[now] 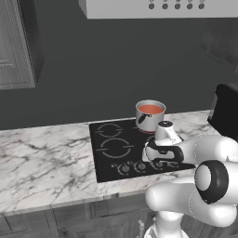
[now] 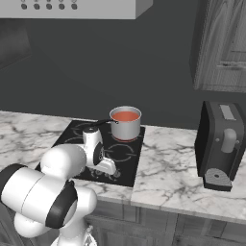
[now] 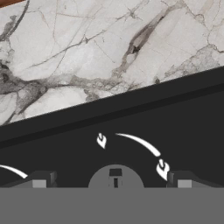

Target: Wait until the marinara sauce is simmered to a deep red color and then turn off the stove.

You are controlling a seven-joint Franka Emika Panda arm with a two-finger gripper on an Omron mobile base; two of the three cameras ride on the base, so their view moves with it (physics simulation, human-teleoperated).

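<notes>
A small shiny steel pot (image 1: pixel 149 118) with a dark handle stands on the back right burner of the black glass stove (image 1: pixel 108 149). The marinara sauce (image 1: pixel 150 109) in it looks orange-red, as it does in the right base view (image 2: pixel 125 116). My gripper (image 1: pixel 160 161) hangs low over the row of knobs at the stove's front edge, right of its middle. In the hand view my gripper (image 3: pixel 111 180) is open, and a round knob (image 3: pixel 115 176) sits midway between the two widely spread fingertips (image 3: pixel 39 180). Whether the fingertips touch the knob I cannot tell.
Pale marble counter (image 1: pixel 46 160) runs on both sides of the stove. A black coffee machine (image 2: pixel 220 144) stands on the counter to the right. A range hood (image 1: pixel 158 7) hangs above, with wall cabinets at either side (image 1: pixel 16 42).
</notes>
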